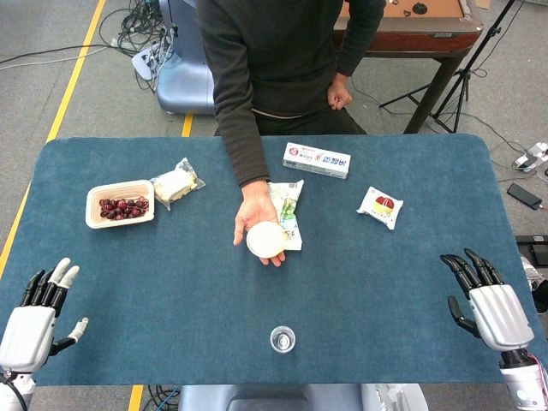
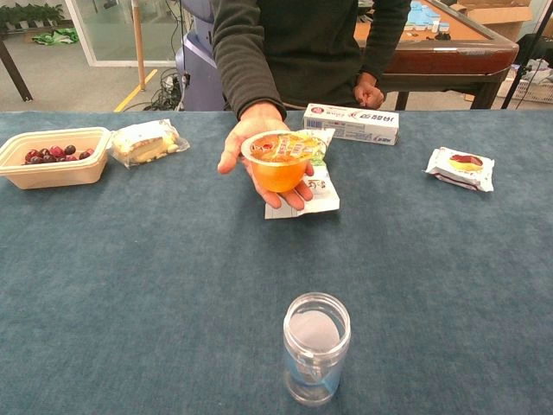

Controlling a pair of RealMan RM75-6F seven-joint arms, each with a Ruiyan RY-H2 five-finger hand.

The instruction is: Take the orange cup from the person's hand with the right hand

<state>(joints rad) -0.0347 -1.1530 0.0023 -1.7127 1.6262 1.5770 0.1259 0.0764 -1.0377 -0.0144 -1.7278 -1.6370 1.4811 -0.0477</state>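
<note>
The orange cup [image 2: 278, 166] with a white foil lid [image 1: 265, 239] rests on the person's open palm [image 2: 251, 138] above the middle of the blue table [image 1: 385, 282]. My right hand [image 1: 488, 304] hovers open at the table's right front edge, fingers spread, far from the cup. My left hand [image 1: 38, 317] is open at the left front edge, holding nothing. Neither hand shows in the chest view.
A clear jar [image 2: 316, 347] stands near the front centre. A tray of cherries [image 1: 120, 204], a wrapped sandwich [image 1: 175, 182], a green-white packet [image 1: 287, 214] under the person's hand, a toothpaste box [image 1: 317, 160] and a snack pack [image 1: 381, 206] lie further back.
</note>
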